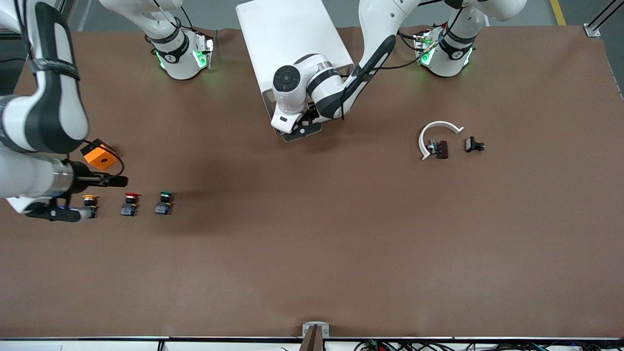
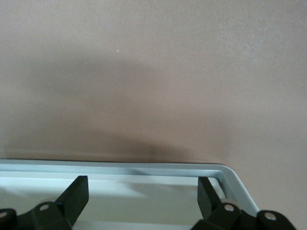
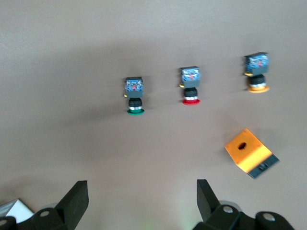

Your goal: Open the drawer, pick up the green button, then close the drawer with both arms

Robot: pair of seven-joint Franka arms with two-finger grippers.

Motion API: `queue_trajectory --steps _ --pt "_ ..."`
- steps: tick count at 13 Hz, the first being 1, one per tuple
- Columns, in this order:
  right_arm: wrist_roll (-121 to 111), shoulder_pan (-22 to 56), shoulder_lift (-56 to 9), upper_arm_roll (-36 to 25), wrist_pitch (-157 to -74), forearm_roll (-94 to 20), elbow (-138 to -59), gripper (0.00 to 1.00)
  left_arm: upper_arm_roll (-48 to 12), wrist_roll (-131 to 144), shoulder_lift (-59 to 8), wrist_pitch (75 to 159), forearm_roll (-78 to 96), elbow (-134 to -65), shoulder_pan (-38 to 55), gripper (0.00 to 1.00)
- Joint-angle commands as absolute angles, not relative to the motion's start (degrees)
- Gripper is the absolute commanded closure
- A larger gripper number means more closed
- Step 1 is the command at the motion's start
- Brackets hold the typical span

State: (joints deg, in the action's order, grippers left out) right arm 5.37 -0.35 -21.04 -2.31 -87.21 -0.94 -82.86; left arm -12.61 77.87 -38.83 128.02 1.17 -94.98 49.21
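Opening step: left gripper (image 1: 303,127), fingers apart, at the drawer (image 2: 230,178). Right gripper (image 1: 78,207), apart, moves high above the table near the yellow button (image 1: 89,204); the green button (image 1: 164,203) is next.

No legible text, label, brand name or number anywhere. Only a small dark mark on each arm's base band (image 1: 170,57) (image 1: 455,55), too small to read. Nothing printed on the cabinet (image 1: 291,44), the buttons (image 3: 135,95) or the orange block (image 3: 250,152).
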Motion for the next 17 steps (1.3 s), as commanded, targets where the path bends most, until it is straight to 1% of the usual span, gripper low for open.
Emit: queue_trajectory --steps 1,3,7,8,9,10,13,17 --pt "5.80 -1.58 -21.27 -1.76 -83.59 0.00 -78.05 0.00 -14.50 78.57 -38.67 127.71 2.37 -94.75 49.48 0.00" --pt "5.63 -2.80 -19.61 -1.67 -83.67 0.00 -76.73 0.00 -14.59 78.57 -38.58 127.71 2.46 -94.75 49.48 0.00" --pt "5.80 -3.60 -14.95 -1.58 -83.06 -0.09 -76.90 0.00 -14.50 78.31 -38.58 127.62 2.99 -94.75 49.40 0.00" --pt "5.97 -3.60 -14.68 -1.58 -81.84 -0.17 -76.90 0.00 -14.50 78.14 -38.58 127.62 2.99 -94.31 49.22 0.00" --pt "5.98 -3.43 -14.59 -1.41 -78.61 -0.09 -76.73 0.00 -14.50 78.13 -38.58 127.62 2.99 -94.13 49.13 0.00" --pt "5.89 -3.51 -14.68 -1.49 -77.88 0.00 -76.73 0.00 -14.50 78.13 -38.58 127.53 3.08 -94.04 49.04 0.00" --pt "5.98 -3.87 -14.59 -1.67 -77.87 0.09 -75.60 0.00 -14.50 77.96 -38.76 124.02 5.88 -93.17 48.87 0.00" --pt "6.42 -4.13 -14.15 -1.67 -77.52 -0.17 -73.57 0.00 -14.50 77.61 -38.85 123.05 8.17 -93.16 48.96 0.00"
